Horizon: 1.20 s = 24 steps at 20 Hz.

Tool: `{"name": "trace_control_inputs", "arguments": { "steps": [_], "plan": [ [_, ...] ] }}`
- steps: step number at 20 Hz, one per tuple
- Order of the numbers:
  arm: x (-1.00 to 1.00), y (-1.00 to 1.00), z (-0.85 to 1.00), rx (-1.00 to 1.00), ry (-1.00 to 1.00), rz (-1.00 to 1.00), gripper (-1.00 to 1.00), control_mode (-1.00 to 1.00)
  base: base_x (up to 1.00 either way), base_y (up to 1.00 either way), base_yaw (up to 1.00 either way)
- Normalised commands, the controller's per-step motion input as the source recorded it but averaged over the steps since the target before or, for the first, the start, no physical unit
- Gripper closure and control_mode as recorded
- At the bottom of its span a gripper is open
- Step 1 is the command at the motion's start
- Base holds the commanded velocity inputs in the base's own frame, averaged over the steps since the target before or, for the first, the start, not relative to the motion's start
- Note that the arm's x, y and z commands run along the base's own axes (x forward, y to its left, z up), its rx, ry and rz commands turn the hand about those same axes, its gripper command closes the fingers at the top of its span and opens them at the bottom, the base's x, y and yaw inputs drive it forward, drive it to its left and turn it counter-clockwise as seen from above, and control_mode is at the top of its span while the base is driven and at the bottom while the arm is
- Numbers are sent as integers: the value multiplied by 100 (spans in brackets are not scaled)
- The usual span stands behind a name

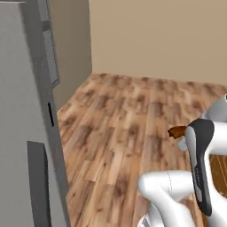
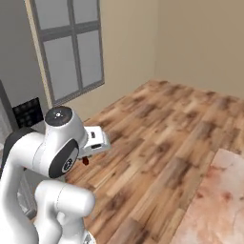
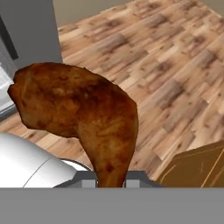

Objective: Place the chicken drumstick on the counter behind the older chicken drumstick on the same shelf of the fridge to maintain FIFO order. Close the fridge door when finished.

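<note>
Pinched tight on the narrow bone end of the chicken drumstick [image 3: 83, 118]; long axis ran straight out from the gripper [image 3: 110, 181], meaty end leading, carried above wood floor [image 3: 166, 65]. Fridge door [image 1: 24, 128] stood leftward.

No legible text, labels, brands or numbers anywhere. Small dark keypad-like panel [image 2: 28, 111] at left edge of right base view shows a grid of pale marks, too small and blurred to read.
</note>
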Motion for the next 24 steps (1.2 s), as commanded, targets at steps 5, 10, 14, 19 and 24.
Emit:
{"name": "trace_control_inputs", "arguments": {
  "steps": [5, 10, 14, 19, 24],
  "plan": [
    [0, 0, 0, 0, 0, 0, 100, 100, 16, 4, 61],
    [0, 0, 0, 0, 0, 0, 100, 100, 9, 27, 72],
    [0, 0, 0, 0, 0, 0, 100, 100, 46, 8, 66],
    [0, 0, 0, 0, 0, 0, 100, 100, 48, -20, 56],
    [0, 0, 0, 0, 0, 0, 100, 100, 1, -8, 51]
  ]
}}
